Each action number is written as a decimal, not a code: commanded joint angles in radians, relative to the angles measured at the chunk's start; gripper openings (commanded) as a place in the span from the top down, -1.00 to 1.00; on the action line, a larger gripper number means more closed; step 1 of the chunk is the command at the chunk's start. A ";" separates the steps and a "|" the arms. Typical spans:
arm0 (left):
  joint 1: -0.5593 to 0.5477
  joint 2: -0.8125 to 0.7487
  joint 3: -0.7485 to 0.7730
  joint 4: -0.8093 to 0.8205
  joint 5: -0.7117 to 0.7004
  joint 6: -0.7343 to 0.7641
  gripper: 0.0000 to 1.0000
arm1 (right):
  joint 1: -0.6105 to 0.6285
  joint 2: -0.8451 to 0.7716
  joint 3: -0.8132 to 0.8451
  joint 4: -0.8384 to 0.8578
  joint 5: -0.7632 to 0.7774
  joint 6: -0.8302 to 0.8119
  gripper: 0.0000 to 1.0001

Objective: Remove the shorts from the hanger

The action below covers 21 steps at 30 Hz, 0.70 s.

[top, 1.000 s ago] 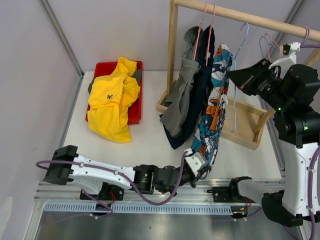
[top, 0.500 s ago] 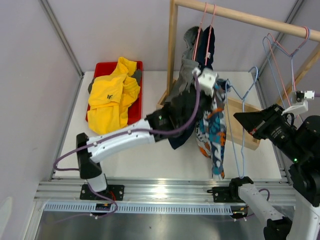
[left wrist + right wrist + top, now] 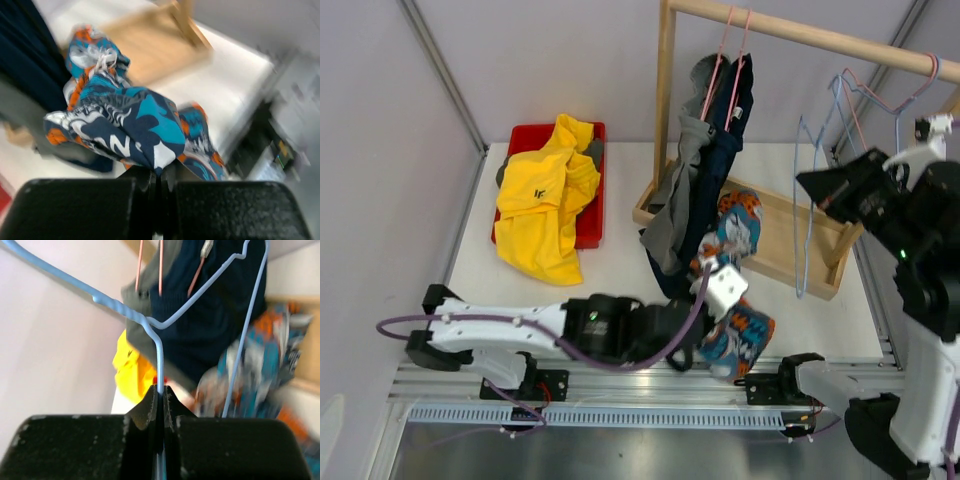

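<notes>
My left gripper (image 3: 717, 332) is shut on the blue-orange-white cartoon print shorts (image 3: 744, 330), held in the air near the table's front edge; the left wrist view shows the fabric (image 3: 135, 120) pinched between my jaws (image 3: 159, 172). My right gripper (image 3: 804, 183) is shut on a bare blue wire hanger (image 3: 799, 260), raised at the right by the rail; its wire (image 3: 160, 352) runs into my jaws (image 3: 161, 392). Grey shorts (image 3: 675, 205) and navy shorts (image 3: 720, 160) hang on pink hangers (image 3: 725, 60). Yellow shorts (image 3: 545, 195) lie over dark olive fabric (image 3: 593, 150) in the red tray (image 3: 588, 232).
The wooden rack has a top rail (image 3: 820, 38), a left post (image 3: 665, 90) and a tray-like base (image 3: 820, 270) on the white table. More empty wire hangers (image 3: 880, 90) hang at the rail's right end. Grey walls close in the left side and back.
My left gripper has pulled the cartoon print shorts toward the table's front edge, off the blue hanger. My right gripper has kept hold of the now bare hanger at the right.
</notes>
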 commanded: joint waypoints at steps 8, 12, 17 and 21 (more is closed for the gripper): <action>-0.149 -0.332 0.035 -0.804 -0.438 -0.546 1.00 | -0.149 0.343 0.218 0.284 0.067 -0.070 1.00; -0.060 -0.407 0.046 -0.750 -0.435 -0.434 1.00 | -0.269 0.424 0.193 0.377 -0.033 -0.012 1.00; 0.049 -0.418 0.059 -0.593 -0.413 -0.221 1.00 | -0.309 0.496 0.131 0.439 -0.085 0.010 1.00; 0.251 -0.432 0.099 -0.447 -0.352 -0.034 1.00 | -0.309 0.432 -0.052 0.505 -0.120 0.030 1.00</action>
